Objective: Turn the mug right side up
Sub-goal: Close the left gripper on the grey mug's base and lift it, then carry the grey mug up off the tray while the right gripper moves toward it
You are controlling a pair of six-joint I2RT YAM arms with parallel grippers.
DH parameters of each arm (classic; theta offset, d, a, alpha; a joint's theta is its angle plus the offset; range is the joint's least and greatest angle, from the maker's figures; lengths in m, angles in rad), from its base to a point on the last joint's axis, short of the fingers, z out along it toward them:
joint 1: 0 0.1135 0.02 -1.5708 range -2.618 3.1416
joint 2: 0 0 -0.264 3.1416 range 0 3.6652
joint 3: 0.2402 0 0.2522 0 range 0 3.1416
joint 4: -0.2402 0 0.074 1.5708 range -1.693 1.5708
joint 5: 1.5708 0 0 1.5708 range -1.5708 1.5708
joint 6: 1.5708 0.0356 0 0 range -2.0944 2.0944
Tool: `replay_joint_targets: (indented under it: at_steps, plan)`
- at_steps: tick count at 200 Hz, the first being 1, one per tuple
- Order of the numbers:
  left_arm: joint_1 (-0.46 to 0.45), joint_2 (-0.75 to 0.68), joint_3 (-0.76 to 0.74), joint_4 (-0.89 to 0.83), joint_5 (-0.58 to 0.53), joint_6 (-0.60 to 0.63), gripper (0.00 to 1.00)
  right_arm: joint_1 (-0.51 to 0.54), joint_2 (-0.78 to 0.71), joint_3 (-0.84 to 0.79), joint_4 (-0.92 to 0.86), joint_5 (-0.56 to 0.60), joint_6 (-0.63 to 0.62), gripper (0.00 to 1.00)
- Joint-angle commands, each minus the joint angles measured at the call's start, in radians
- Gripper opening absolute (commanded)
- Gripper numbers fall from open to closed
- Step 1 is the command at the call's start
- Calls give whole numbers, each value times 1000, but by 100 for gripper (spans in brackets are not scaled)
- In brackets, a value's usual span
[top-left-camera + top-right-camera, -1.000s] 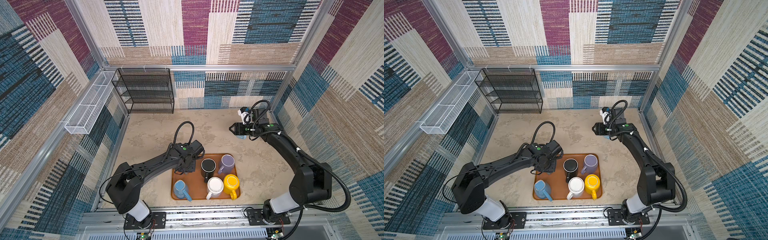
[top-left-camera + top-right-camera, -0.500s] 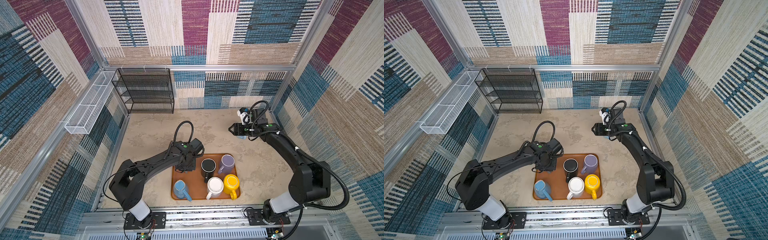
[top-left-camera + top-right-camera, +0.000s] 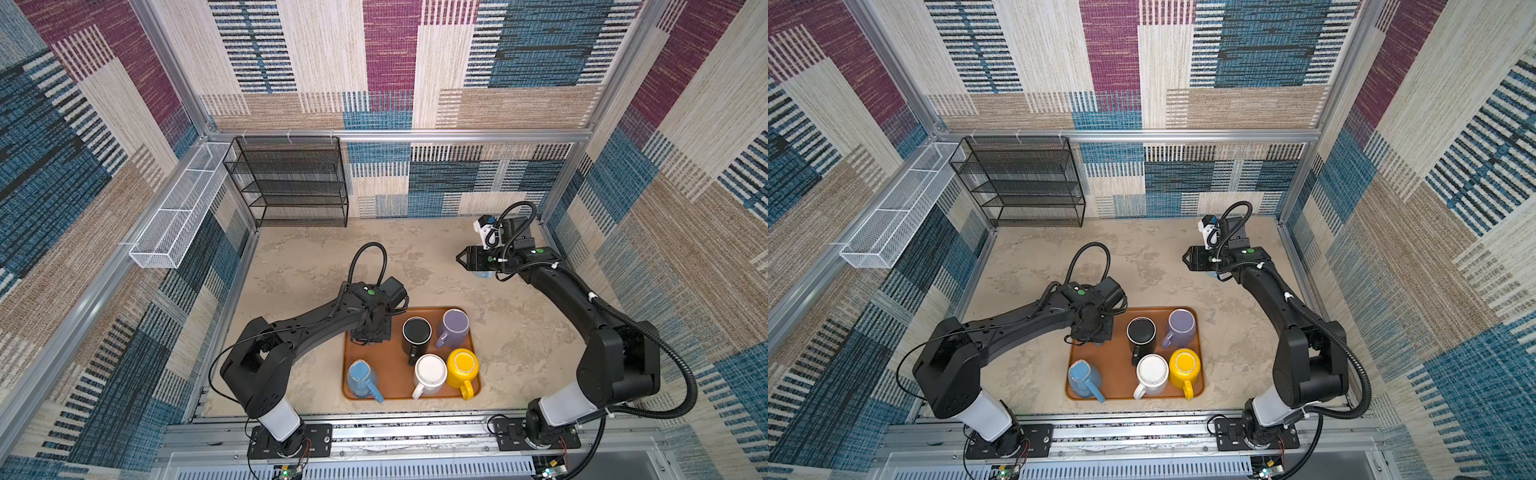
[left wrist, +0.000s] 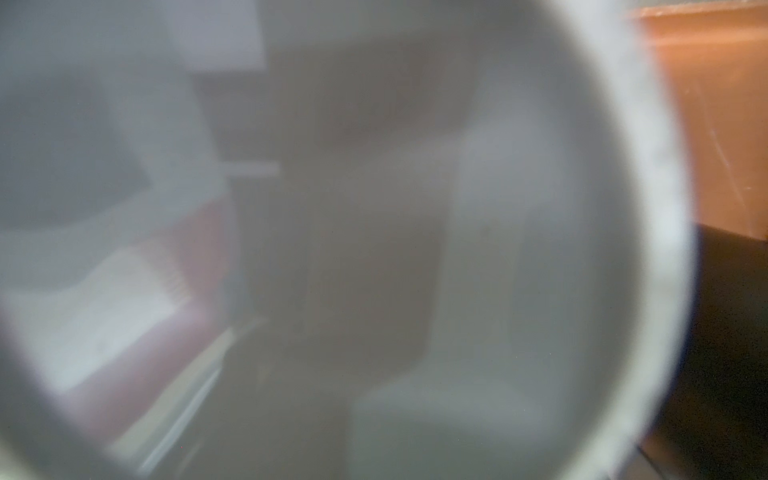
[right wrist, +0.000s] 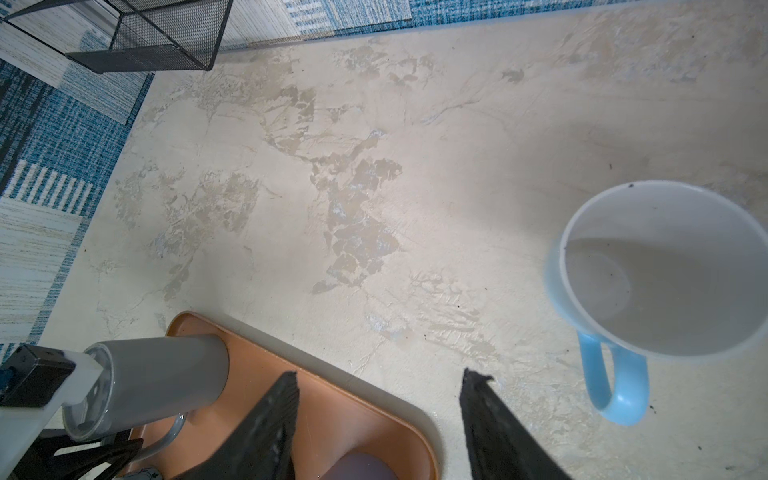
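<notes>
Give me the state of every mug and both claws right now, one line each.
Gray mug: bottom up on tray, under left claw.
Pale blue mug: upright on table.
Purple mug: bottom up.
White mug: bottom up.
Yellow mug: apparently bottom up.
Blue mug: apparently bottom up.
Black mug: unclear.
Left claw: grip unclear.
Right claw: open, empty.

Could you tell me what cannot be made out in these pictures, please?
- Grey mug: under the left arm in both top views.
- Left wrist view: blurred, the mug is too close.
- Left fingers: behind the mug, cut by the right wrist view's edge; grip unclear.
- Upright blue mug: mostly under the right arm in both top views.
</notes>
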Motion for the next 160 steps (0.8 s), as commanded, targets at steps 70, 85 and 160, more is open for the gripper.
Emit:
replay_joint_targets:
  at_steps: [70, 85, 160]
  plan:
    - [6, 17, 30, -17, 11, 33, 9, 20, -37, -79, 182, -129, 70, 65]
    - [11, 23, 38, -19, 15, 40, 5, 35, -36, -91, 207, -148, 80, 65]
    - [46, 14, 81, -32, 21, 87, 0, 85, -31, -132, 307, -199, 136, 65]
